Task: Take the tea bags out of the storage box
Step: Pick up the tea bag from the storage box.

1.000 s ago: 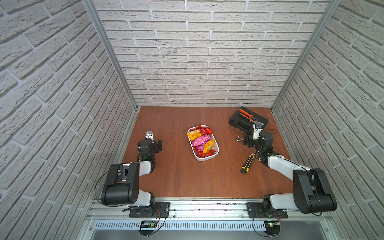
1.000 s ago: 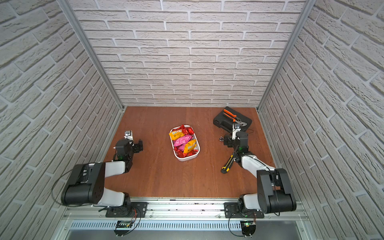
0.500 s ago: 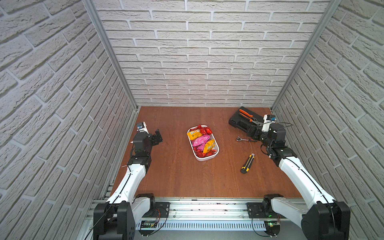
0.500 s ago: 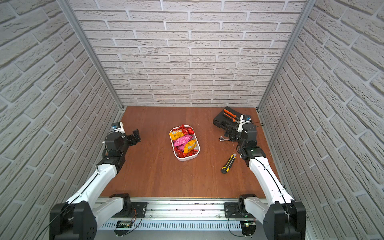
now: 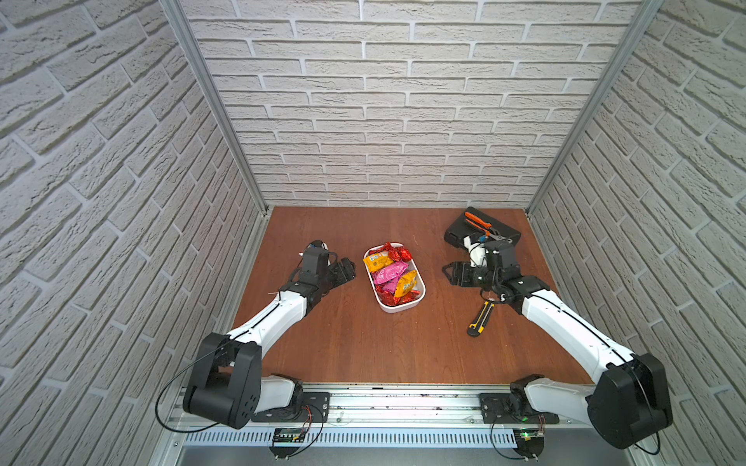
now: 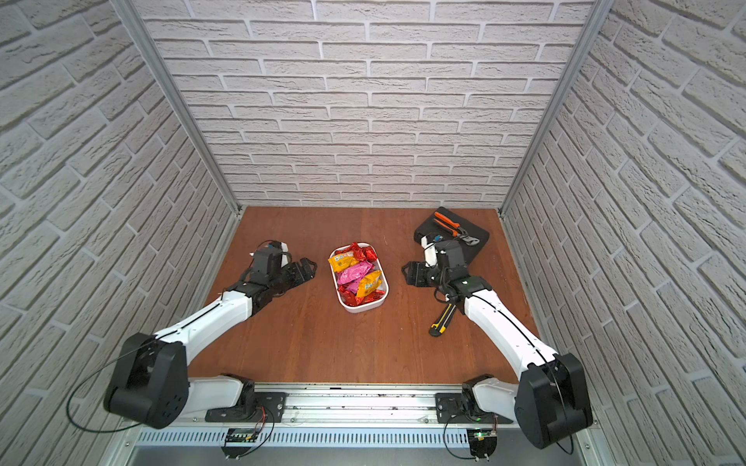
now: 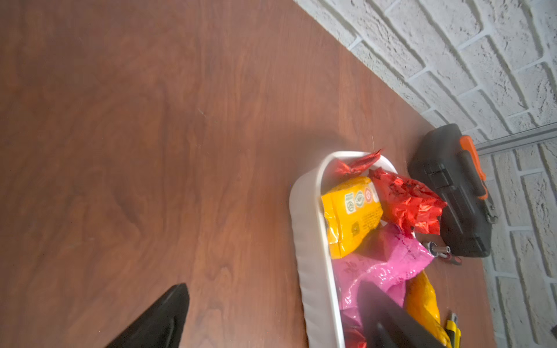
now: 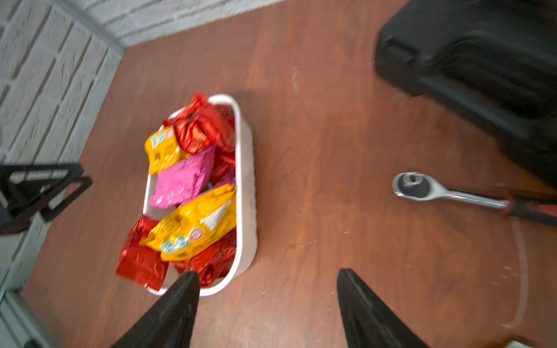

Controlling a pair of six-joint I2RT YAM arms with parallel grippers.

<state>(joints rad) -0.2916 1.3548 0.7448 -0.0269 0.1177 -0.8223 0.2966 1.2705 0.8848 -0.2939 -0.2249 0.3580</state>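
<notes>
- Arms are coming out of their folded-back rest and reaching inward: the left tool (image 5: 348,269) and the right tool (image 5: 449,274) are now flanking the shallow white plastic storage box (image 5: 397,310), each near a long wall and touching nothing.
- Both tools are standing open, with nothing between the jaws in either wrist view.
- I am seeing the crinkly foil tea bags (image 5: 389,271), in red, yellow-orange and pink, heaped inside the box as they were. None is lying out on the brown wooden desk (image 5: 363,347) yet.
- The box is sitting mid-desk where it sat a second ago.
- I am reading this as the approach ending and the first pick beginning, so the whole unloading is still ahead.
- The right arm is crossing above the yellow-black utility knife (image 5: 480,320), so I am watching that clearance.
</notes>
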